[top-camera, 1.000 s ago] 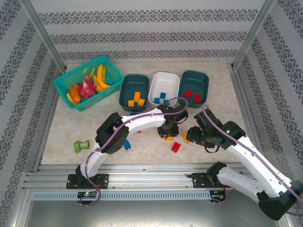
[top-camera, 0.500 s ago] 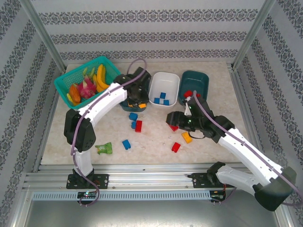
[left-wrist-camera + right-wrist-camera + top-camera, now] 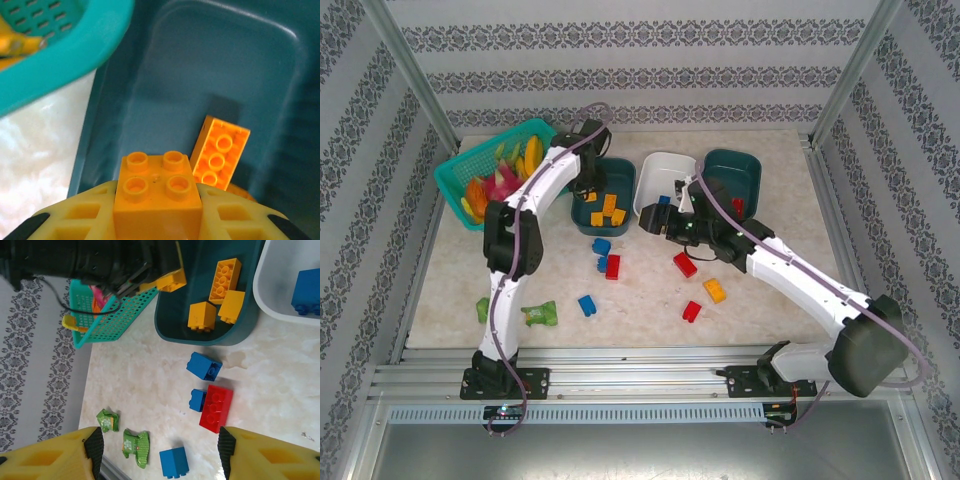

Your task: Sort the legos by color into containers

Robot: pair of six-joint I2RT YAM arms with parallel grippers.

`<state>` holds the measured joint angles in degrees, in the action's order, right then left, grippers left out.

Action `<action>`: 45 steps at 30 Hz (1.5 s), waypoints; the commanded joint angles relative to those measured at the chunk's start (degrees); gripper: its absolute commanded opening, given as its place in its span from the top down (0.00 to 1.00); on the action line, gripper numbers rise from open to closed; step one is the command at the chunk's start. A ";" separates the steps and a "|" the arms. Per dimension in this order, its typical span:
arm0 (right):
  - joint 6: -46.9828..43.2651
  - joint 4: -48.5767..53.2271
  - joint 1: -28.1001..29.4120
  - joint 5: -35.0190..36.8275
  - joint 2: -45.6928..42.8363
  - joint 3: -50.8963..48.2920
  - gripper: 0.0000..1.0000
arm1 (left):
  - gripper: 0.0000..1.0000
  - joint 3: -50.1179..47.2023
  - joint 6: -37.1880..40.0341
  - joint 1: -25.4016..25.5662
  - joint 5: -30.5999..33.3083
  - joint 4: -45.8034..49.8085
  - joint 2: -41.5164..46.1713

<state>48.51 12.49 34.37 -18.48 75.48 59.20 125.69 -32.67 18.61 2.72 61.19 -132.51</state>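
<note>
My left gripper (image 3: pixel 157 212) is shut on an orange four-stud lego (image 3: pixel 157 185), held above the left dark teal container (image 3: pixel 200 60) where a long orange lego (image 3: pixel 220 152) lies. From above, that gripper (image 3: pixel 586 186) hangs over this container's (image 3: pixel 620 170) left end. My right gripper (image 3: pixel 160 446) is open and empty, hovering above loose legos: a blue one (image 3: pixel 174 462), a red one (image 3: pixel 216 408) and two more blue (image 3: pixel 204 365). From above it (image 3: pixel 650 224) sits below the white container (image 3: pixel 670 165). The right dark teal container (image 3: pixel 732 165) holds red legos (image 3: pixel 737 207).
A bright teal mesh basket (image 3: pixel 455 180) with toy fruit stands at the back left, close to the left arm. Two green packets (image 3: pixel 540 314) lie near the front left. More loose legos, red (image 3: pixel 685 264), orange (image 3: pixel 714 290) and red (image 3: pixel 691 311), lie mid-table.
The left arm swung from mid-table back to the left dark teal container, carrying the orange lego. The right arm moved up and left toward the white container, its jaws wider apart.
</note>
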 commanded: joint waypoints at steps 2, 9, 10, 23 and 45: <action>1.07 -2.80 -0.43 -1.64 1.64 2.46 0.35 | 0.65 5.83 3.66 -0.81 1.77 3.63 -4.82; 1.58 -1.62 -1.73 -2.40 2.92 2.33 0.35 | 0.61 5.55 3.22 -0.77 0.82 3.64 -6.91; 1.60 -1.53 -1.88 -2.42 3.04 2.24 0.35 | 0.59 5.29 3.30 -0.76 0.56 3.60 -6.96; -7.00 9.90 -0.53 2.40 4.10 6.51 0.35 | 0.41 5.22 1.98 -0.14 0.35 4.29 0.90; -13.75 29.50 28.87 14.67 31.41 25.39 0.24 | 0.23 -60.96 -9.45 0.29 -5.26 8.39 82.37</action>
<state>32.80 37.82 62.22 -6.13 103.48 81.19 67.53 -39.29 18.74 -0.91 62.87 -57.34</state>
